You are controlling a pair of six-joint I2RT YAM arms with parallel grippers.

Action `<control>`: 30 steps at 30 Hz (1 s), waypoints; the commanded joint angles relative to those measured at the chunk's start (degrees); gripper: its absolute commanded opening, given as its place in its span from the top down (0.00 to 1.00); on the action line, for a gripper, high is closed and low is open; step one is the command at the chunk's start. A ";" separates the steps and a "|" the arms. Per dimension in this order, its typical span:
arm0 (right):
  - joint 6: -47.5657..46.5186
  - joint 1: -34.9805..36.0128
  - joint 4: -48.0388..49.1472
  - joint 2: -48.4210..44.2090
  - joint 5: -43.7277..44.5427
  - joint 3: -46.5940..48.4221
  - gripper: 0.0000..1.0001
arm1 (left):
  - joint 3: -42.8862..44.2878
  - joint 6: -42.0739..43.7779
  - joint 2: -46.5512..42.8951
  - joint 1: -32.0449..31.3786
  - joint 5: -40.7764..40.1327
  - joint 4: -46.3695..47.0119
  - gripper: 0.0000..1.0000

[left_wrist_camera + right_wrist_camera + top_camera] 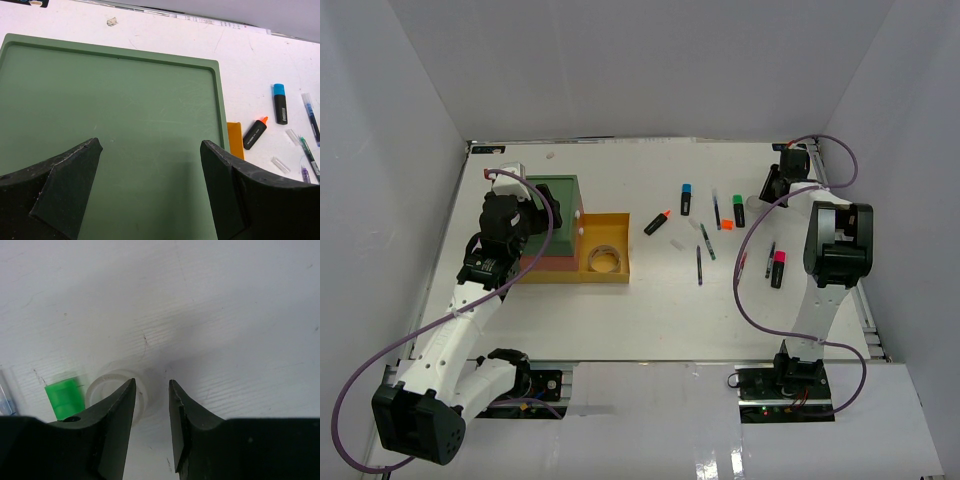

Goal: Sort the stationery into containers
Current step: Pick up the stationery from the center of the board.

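The drawer stack's green top (pixel 552 205) lies under my left gripper (pixel 151 143), which hangs open and empty above it. Its yellow drawer (pixel 620 222) is pulled out with a tape roll (pixel 605 260) inside. My right gripper (pixel 151 381) is at the far right back (pixel 776 184), jaws narrowly open. Its left fingertip (pixel 125 395) lies over a small clear tape ring (pixel 107 385); the right fingertip stands just off the ring's outer wall. A green highlighter cap (pixel 64 398) sits beside the ring. An uncapped orange highlighter and blue- (pixel 686 198) and green-capped (pixel 738 210) ones lie mid-table.
Thin pens (pixel 707 240) (pixel 699 265) and a pink-capped marker (pixel 778 268) lie scattered right of the drawers. White walls close in the table on three sides. The right arm's purple cable (pixel 745 260) loops over the table.
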 commanded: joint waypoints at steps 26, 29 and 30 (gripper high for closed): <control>-4.24 0.37 3.32 -0.47 -5.33 -2.91 0.74 | -0.33 -0.57 -0.05 0.02 1.26 -3.85 0.08; -4.85 0.46 2.97 -1.00 -5.33 -2.74 0.80 | -0.33 -0.66 0.04 0.02 1.43 -3.85 0.08; -4.94 0.46 2.71 -0.91 -5.33 -2.56 0.81 | -0.33 -0.57 0.04 0.02 1.52 -3.76 0.08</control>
